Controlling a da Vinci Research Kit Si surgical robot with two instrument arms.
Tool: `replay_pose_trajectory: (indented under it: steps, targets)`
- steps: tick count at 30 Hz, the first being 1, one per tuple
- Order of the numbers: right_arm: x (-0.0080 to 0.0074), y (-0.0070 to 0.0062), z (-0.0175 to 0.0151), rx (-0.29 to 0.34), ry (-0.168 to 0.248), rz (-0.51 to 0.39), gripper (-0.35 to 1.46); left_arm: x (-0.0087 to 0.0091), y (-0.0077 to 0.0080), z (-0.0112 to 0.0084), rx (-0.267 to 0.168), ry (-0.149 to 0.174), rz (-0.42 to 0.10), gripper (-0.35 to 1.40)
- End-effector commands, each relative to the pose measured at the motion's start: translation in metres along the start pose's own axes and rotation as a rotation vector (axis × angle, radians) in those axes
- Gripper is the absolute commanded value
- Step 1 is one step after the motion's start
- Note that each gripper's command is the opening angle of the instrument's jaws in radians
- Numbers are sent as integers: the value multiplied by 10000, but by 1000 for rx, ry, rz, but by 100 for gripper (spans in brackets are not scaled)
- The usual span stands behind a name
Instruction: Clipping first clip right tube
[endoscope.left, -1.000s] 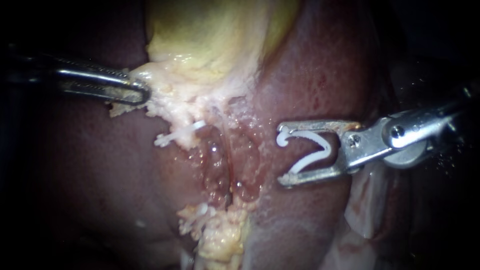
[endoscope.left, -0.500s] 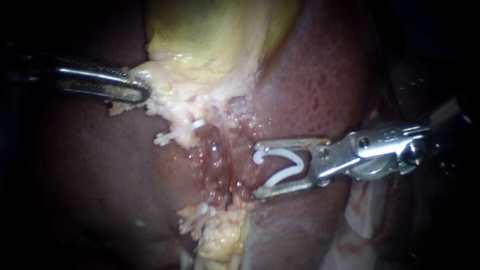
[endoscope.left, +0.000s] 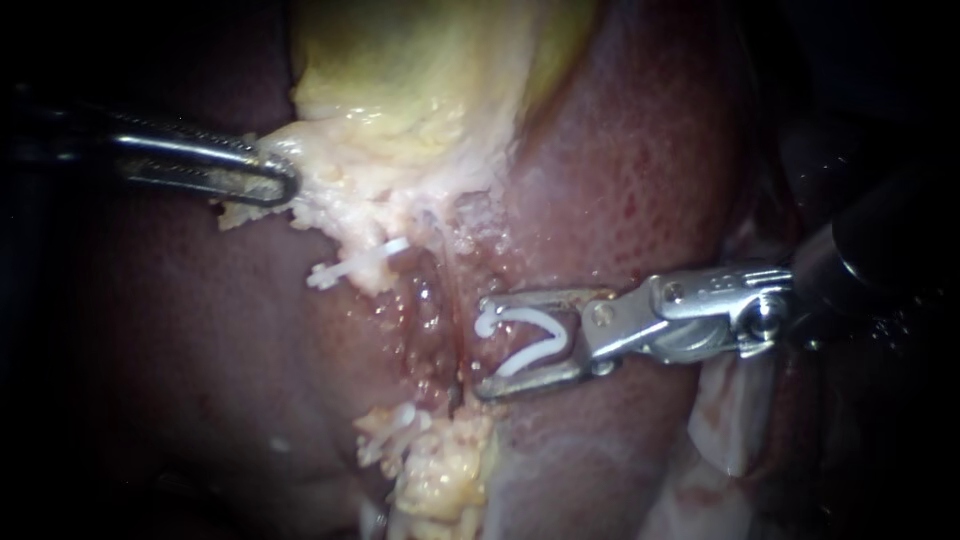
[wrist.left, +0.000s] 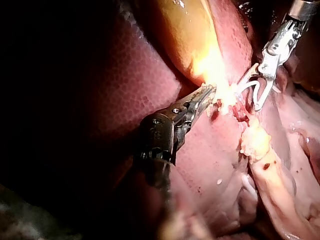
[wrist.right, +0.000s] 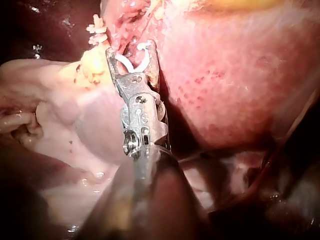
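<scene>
My left instrument (endoscope.left: 285, 183) comes in from the left, its jaws shut on pale fatty tissue at the neck of the yellow gallbladder (endoscope.left: 420, 90). The same hold appears in the left wrist view (wrist.left: 207, 95). My right instrument (endoscope.left: 483, 345) carries an open white clip (endoscope.left: 525, 338) seated between its widely spread jaws. The jaw tips sit just to the right of the right tube (endoscope.left: 468, 350), one above the other. In the right wrist view the instrument (wrist.right: 131, 50) and clip (wrist.right: 132, 62) reach into the reddish groove. The tube does not yet lie inside the clip.
Dark red liver (endoscope.left: 620, 180) surrounds the groove. The left tube (endoscope.left: 425, 310) is already cut. A white clip (endoscope.left: 350, 268) sits near its upper end, and another (endoscope.left: 395, 420) lies by the yellowish fat lump (endoscope.left: 440, 470) below.
My right instrument has moved left and slightly down with the clip, from over the liver to the right tube. The left instrument has kept its hold and place.
</scene>
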Motion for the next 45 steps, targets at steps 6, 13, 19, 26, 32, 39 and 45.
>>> replay_pose_trajectory:
  steps: [6,13,19,26,32,39,45]
  targets:
    - [-1,2,19,22,34,26,49,-1,0,1,1,0,0,-35]
    - [1,3,34,45,84,64,50,-1,-1,1,1,0,0,-35]
    - [4,0,36,85,111,77,50,-1,-1,1,1,0,0,-35]
    - [9,-17,31,124,118,80,49,-2,-1,-2,1,0,0,-35]
    - [18,-30,24,171,132,67,48,-3,-1,-4,4,1,0,-35]
    - [29,-42,16,240,127,76,45,-4,-2,-6,5,1,0,-35]
    - [29,-43,18,245,126,83,45,-4,-2,-6,5,1,-1,-35]
